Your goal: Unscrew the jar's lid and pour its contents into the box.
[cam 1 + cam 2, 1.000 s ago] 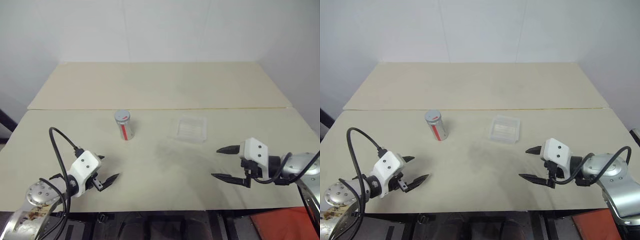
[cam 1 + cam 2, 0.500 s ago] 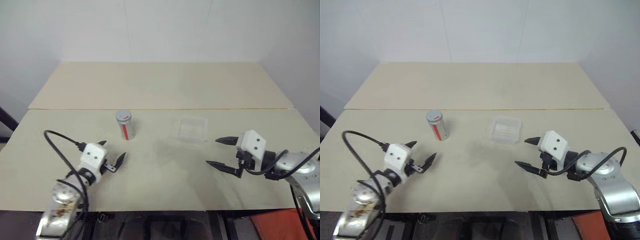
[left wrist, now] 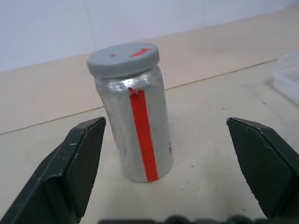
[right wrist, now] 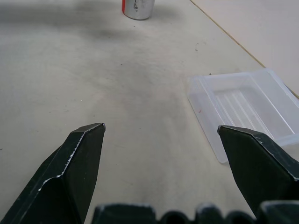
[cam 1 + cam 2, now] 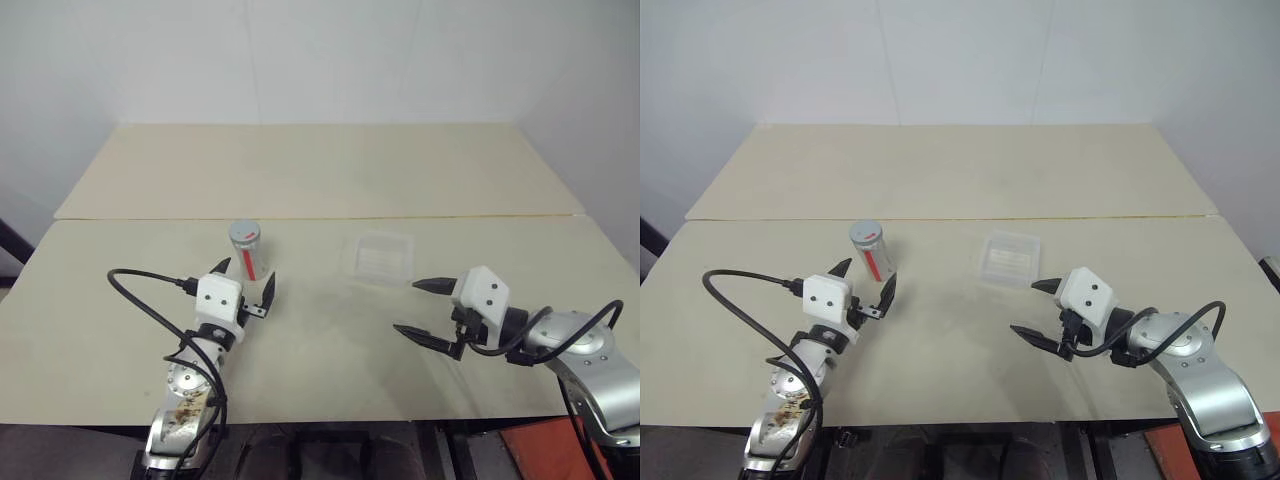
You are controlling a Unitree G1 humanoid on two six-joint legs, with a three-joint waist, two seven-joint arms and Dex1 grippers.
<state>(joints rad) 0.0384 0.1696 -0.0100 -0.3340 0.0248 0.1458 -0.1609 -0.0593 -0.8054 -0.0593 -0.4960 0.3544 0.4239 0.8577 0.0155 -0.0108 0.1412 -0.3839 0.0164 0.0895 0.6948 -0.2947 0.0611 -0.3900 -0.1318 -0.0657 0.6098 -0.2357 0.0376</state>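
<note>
The silvery jar [image 5: 247, 255] with a red stripe stands upright at the table's middle left, its grey lid [image 5: 244, 232] on top. The contents are hidden inside it. My left gripper [image 5: 245, 279] is open just in front of the jar, one finger on each side and apart from it. In the left wrist view the jar [image 3: 138, 140] and lid [image 3: 123, 58] stand between the fingers. The clear box [image 5: 378, 258] lies to the right of the jar. My right gripper [image 5: 406, 306] is open just in front of the box, with nothing in it.
The table [image 5: 320, 350] is made of two pale boards with a seam [image 5: 420, 216] running behind the jar and box. A white wall stands behind the far board. A black cable [image 5: 140, 285] loops from my left wrist.
My left gripper has swung forward and to the right, up to the jar, and now points at it. My right gripper has shifted a little to the left. Both have stayed open.
</note>
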